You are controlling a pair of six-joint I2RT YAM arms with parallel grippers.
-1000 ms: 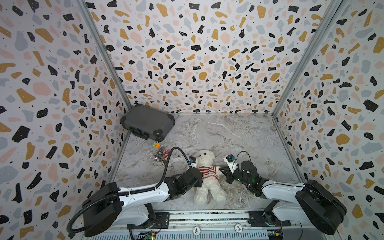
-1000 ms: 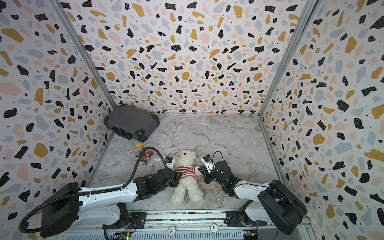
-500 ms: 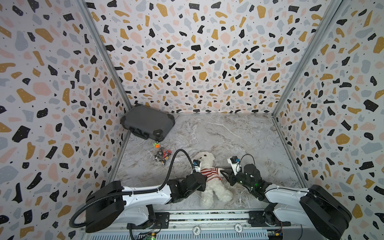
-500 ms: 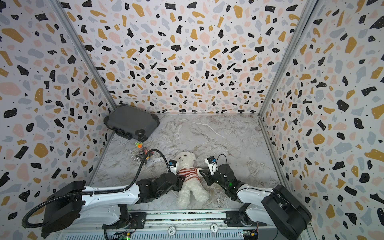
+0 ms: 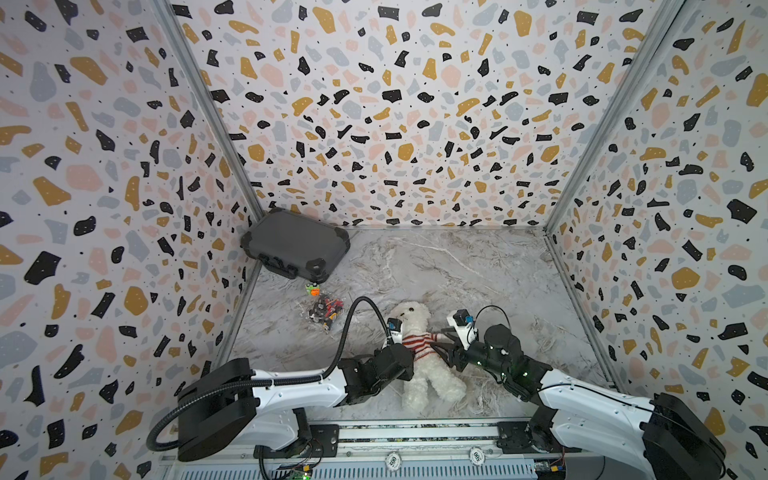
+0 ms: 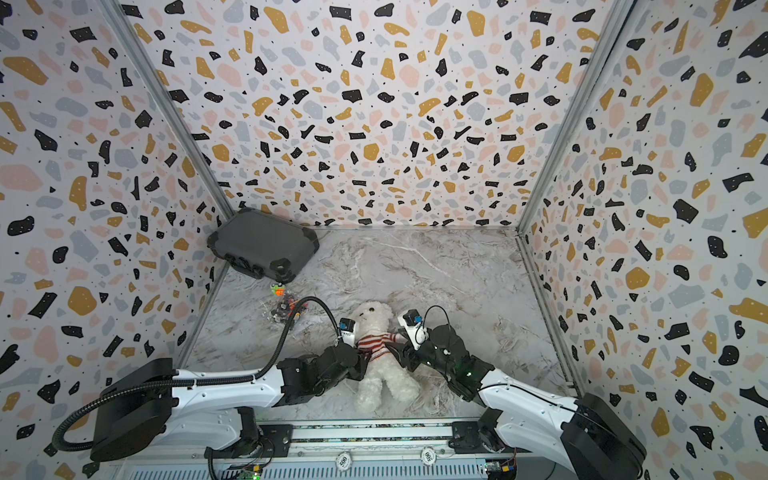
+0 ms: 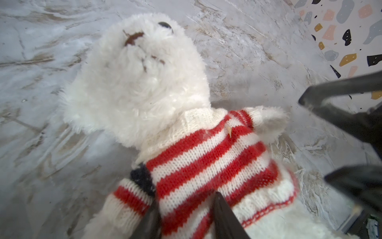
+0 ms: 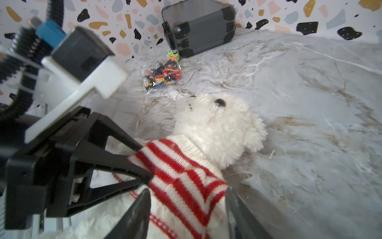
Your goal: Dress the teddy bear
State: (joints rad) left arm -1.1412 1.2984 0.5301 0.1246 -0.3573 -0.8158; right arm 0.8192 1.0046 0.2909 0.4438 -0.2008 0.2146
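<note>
The teddy bear lies on its back near the table's front edge, white and fluffy. It wears a red-and-white striped sweater. My left gripper comes in from the left. It is part open over the sweater at the bear's side. From the right, my right gripper stands open. Its fingers straddle the sweater's other side by the sleeve without pinching it.
A dark grey case leans in the back left corner. In front of it are a small green and orange toy and a clear bag of small coloured pieces. Patterned walls close in three sides.
My right gripper's jaws have spread apart and let go of the sweater. The left gripper stays part open; both arms and the bear have shifted only slightly.
</note>
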